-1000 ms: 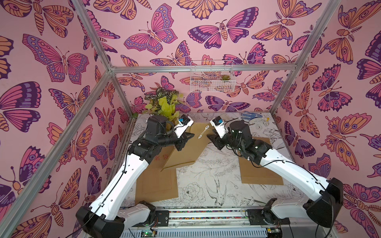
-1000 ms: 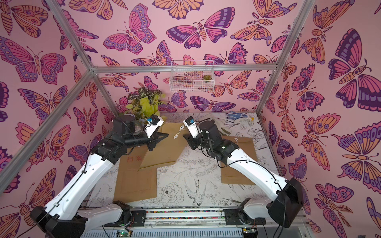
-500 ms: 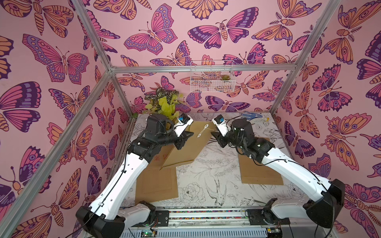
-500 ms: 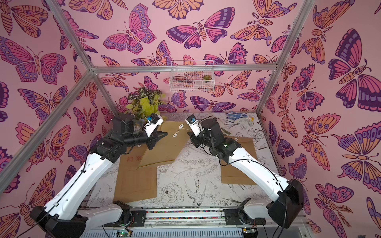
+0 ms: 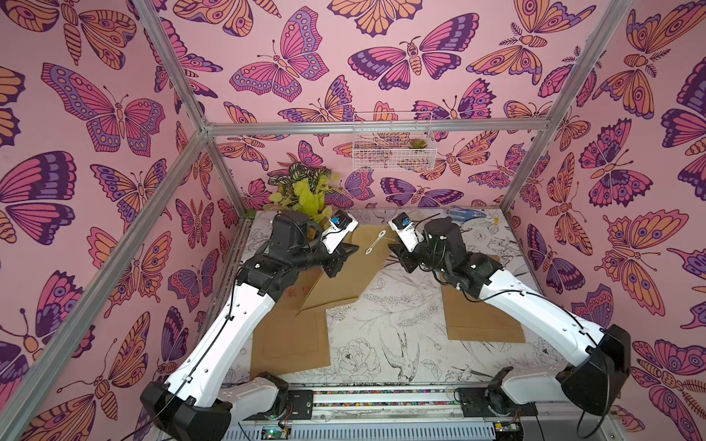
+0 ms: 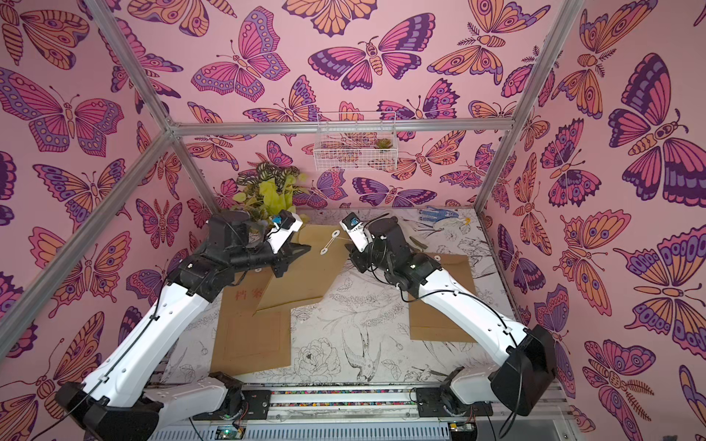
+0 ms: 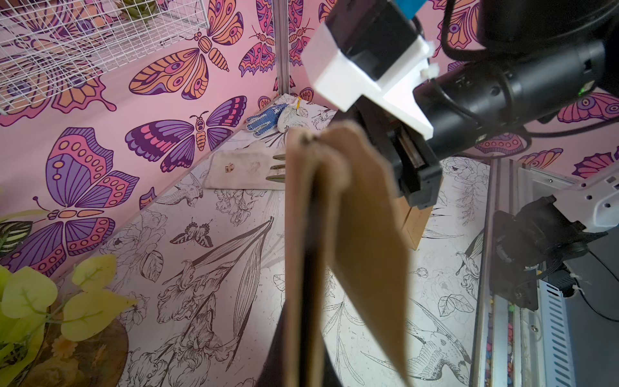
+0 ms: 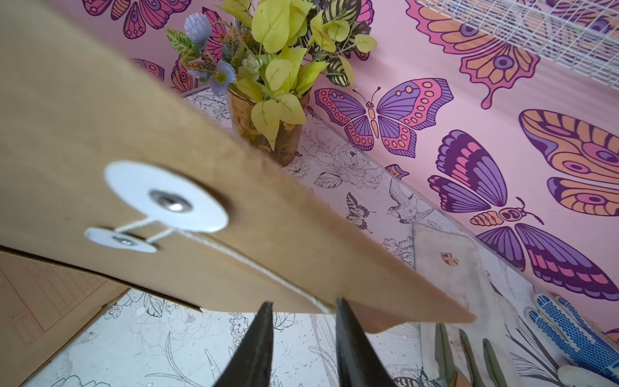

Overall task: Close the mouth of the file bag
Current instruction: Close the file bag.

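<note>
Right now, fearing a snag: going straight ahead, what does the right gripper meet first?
The right gripper likely meets the string between its jaws, then the file bag edge; depth unclear.

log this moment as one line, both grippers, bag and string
left gripper: shut on brown kraft-paper file bag, tilted up | right gripper: open, tips at thin white string | string: runs between two white round discs

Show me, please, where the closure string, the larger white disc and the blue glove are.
closure string [image 8: 261,273], right wrist view, mid-length.
larger white disc [image 8: 170,202], right wrist view, its centre rivet.
blue glove [image 7: 266,117], left wrist view, its middle.
</note>
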`<action>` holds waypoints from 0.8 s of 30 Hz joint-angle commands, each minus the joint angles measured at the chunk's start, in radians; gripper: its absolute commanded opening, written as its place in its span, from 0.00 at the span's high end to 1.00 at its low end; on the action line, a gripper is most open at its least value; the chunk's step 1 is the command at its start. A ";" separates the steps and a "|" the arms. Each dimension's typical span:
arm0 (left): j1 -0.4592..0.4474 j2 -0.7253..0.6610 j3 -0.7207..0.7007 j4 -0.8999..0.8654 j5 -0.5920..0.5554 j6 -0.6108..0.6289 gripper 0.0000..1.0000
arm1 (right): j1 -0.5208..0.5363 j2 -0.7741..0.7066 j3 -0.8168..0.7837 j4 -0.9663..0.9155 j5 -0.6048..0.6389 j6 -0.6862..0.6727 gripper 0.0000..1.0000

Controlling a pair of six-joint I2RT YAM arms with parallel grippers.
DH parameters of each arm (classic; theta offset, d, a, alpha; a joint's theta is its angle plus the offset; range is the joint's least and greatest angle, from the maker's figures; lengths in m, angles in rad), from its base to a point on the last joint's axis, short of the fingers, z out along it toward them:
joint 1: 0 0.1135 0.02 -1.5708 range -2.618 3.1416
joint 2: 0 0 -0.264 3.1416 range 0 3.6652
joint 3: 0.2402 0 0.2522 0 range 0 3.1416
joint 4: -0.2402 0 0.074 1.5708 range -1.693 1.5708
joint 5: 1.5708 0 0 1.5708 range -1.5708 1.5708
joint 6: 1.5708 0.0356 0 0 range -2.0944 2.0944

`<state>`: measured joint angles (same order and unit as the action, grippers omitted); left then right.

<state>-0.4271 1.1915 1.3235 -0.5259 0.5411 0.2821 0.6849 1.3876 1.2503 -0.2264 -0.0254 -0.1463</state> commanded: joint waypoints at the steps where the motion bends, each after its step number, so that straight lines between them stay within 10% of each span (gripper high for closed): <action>1: -0.008 0.003 0.026 -0.002 0.033 -0.008 1.00 | -0.001 0.022 0.034 0.036 -0.037 0.044 0.71; 9: -0.007 0.003 0.029 -0.001 0.016 -0.010 1.00 | 0.002 0.024 0.031 0.048 -0.113 0.089 0.88; 24: -0.007 -0.012 0.011 0.031 -0.058 0.045 1.00 | -0.051 -0.145 -0.167 0.092 -0.199 0.152 0.84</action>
<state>-0.4271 1.1934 1.3308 -0.5236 0.4950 0.3031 0.6613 1.2816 1.0943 -0.1753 -0.2474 -0.0292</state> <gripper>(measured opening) 0.042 0.149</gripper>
